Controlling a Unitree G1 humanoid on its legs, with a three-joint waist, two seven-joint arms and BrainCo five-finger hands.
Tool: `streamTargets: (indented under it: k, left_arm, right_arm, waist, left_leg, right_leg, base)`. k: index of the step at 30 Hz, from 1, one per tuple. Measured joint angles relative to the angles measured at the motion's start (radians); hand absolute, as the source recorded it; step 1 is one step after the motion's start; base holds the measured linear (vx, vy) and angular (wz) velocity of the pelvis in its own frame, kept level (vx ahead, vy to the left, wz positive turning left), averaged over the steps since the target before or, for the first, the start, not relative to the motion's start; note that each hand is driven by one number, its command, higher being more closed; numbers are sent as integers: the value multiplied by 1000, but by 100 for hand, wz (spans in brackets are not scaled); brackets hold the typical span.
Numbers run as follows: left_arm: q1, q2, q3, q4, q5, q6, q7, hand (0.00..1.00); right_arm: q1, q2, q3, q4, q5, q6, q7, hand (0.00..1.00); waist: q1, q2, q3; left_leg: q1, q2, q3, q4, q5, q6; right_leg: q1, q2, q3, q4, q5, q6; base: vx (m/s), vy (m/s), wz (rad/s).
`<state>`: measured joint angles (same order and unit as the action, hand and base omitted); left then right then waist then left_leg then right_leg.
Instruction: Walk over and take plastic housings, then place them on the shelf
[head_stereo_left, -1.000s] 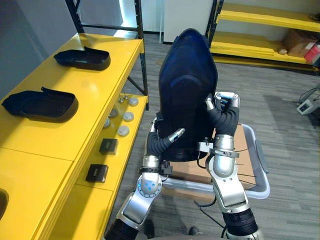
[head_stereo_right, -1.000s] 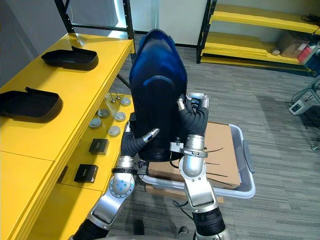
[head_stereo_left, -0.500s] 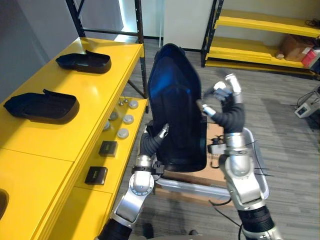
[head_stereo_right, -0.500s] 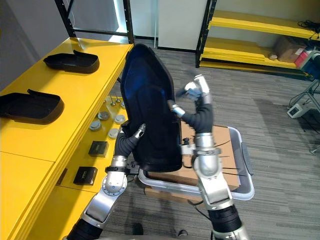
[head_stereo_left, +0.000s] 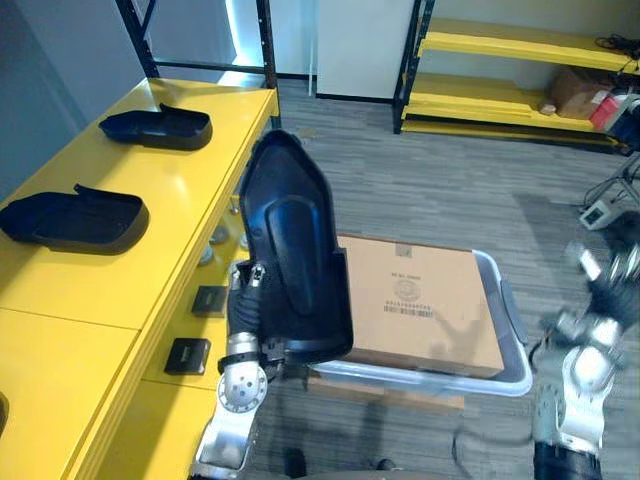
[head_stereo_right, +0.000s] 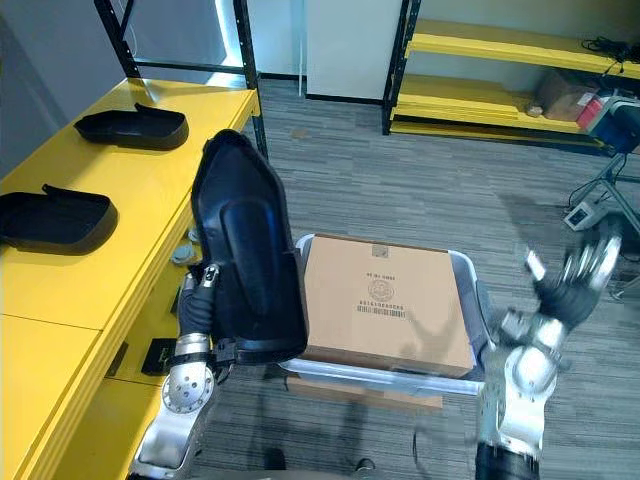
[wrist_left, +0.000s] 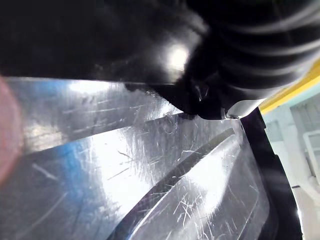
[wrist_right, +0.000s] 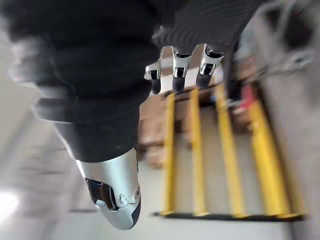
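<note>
Gripped plastic housing (head_stereo_left: 295, 250) upright in left hand (head_stereo_left: 244, 295), beside yellow shelf (head_stereo_left: 170, 190). Held right hand (head_stereo_right: 578, 275) loose-fingered, empty, at right. Saw cardboard box (head_stereo_left: 420, 300) lying in grey bin (head_stereo_left: 430, 378).

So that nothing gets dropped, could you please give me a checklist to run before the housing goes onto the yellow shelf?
1. Firm grip by the left hand, sole carrier of the held housing: cannot tell.
2. The right hand open and clear of it: ok.
3. Bare shelf top nearer than the placed housing: ok.
4. The held housing over the shelf top: not ok, beside its edge.
</note>
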<state>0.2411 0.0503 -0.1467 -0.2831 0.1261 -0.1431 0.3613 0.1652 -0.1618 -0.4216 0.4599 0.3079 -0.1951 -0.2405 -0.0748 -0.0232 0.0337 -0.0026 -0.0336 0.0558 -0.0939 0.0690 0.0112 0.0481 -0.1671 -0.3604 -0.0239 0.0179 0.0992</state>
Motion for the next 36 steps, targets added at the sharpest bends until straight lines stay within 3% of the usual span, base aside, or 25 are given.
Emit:
streamTargets:
  k: [3,10,13,15,16,18,19,22,24,28,30,31,32,33,35,36]
  left_arm:
    - [21,1,2,-6,-13,-21,-24,100]
    - [65,8,-1,-11,-40,-21,-51,100]
    - [79,-1,-22,-42,-46,-21,-58,100]
    - [88,-10,-42,-66,-46,-21,-59,100]
    - [87,-15,-57,-80,-47,-21,-59,100]
    - [84,-25,-66,-91,-47,-22,-59,100]
    - [82,-36,-68,-90,-48,-22,-58,100]
    - [70,-35,-90,-90,-49,-22,-56,100]
    - [30,-30,-94,-90,-49,-26,-55,100]
    - [-29,-33,-118,-90,-55,-35,-51,100]
    - [-30,-34,-120,-90,-55,-41,-47,100]
    - [-30,-30,-130,-88,-54,-41,-42,100]
    - [-41,-22,-132,-79,-54,-45,-27,100]
    - [-48,-22,-131,-69,-54,-48,-21,100]
    - [-57,-22,-113,-18,-54,-50,21,100]
    - [-58,-22,-113,-14,-54,-50,23,100]
  right_arm:
    - [42,31,10,228,-4,45,70,0]
    - [61,96,109,436,-50,80,141,0]
    - [69,110,156,469,-76,89,149,0]
    - [70,121,174,469,-83,89,147,0]
    - [65,132,190,468,-87,89,146,0]
    - [45,137,197,464,-97,88,134,0]
    - [23,132,204,462,-110,88,129,0]
    - [-2,137,256,456,-131,90,128,0]
    - [-33,148,288,447,-142,95,128,0]
    - [-89,190,317,461,-163,100,125,0]
    - [-112,190,321,461,-172,116,125,0]
    - [-119,186,321,463,-184,121,125,0]
    - [-122,184,320,465,-191,122,125,0]
    - [-124,182,321,466,-195,124,125,0]
    - [-118,170,321,469,-201,126,111,0]
    - [-117,169,321,470,-201,126,110,0]
  waist:
    - [2,10,-6]
    - [8,7,3]
    - [28,0,19]
    - [35,0,24]
    - [35,-3,29]
    - [39,-6,51]
    - [43,0,63]
    - [50,6,61]
    - [74,-3,66]
    - [92,-27,76]
    - [90,-23,75]
    - [88,-15,75]
    - [85,-14,73]
    - [87,-14,73]
    - [85,-11,75]
    - [84,-10,75]
  left_leg:
    - [2,2,-2,0,0,0]
    - [23,6,-37,-8,-6,-4]
    - [-2,-7,-130,-6,3,-9]
    - [-53,-26,-212,22,15,-13]
    - [-89,-24,-197,34,5,3]
    - [-118,12,-19,62,-14,31]
    - [-148,47,154,95,-20,39]
    - [-154,113,499,182,-58,84]
    - [-167,98,532,220,-81,92]
    - [-179,41,457,275,-142,112]
    - [-178,25,415,311,-181,125]
    - [-169,19,373,317,-200,129]
    - [-164,20,339,309,-199,126]
    - [-156,18,322,301,-196,123]
    - [-90,-8,230,252,-177,124]
    - [-84,-11,217,249,-175,122]
  right_leg:
    - [4,2,-1,1,0,0]
    - [47,6,-38,8,-22,-9]
    - [55,-6,-127,47,-59,7]
    - [59,-20,-231,78,-69,10]
    - [67,-39,-317,93,-80,16]
    - [93,-54,-421,101,-85,19]
    - [112,-66,-487,114,-93,31]
    - [161,-103,-618,158,-100,43]
    - [177,-133,-675,173,-100,44]
    - [228,-187,-731,220,-99,43]
    - [222,-256,-709,365,-96,2]
    - [186,-291,-611,487,-82,-75]
    - [121,-263,-447,548,-164,-47]
    - [91,-238,-375,562,-203,-35]
    - [-4,-124,-146,554,-323,-40]
    - [-13,-112,-129,551,-330,-42]
  base:
    - [0,0,0]
    - [-27,-9,15]
    - [-46,-26,91]
    - [3,-9,162]
    - [-12,18,193]
    - [-9,45,182]
    - [16,74,132]
    - [97,124,143]
    - [144,152,83]
    - [136,151,70]
    - [161,169,57]
    - [215,171,73]
    - [220,148,77]
    - [269,108,83]
    - [258,64,104]
    - [191,0,128]
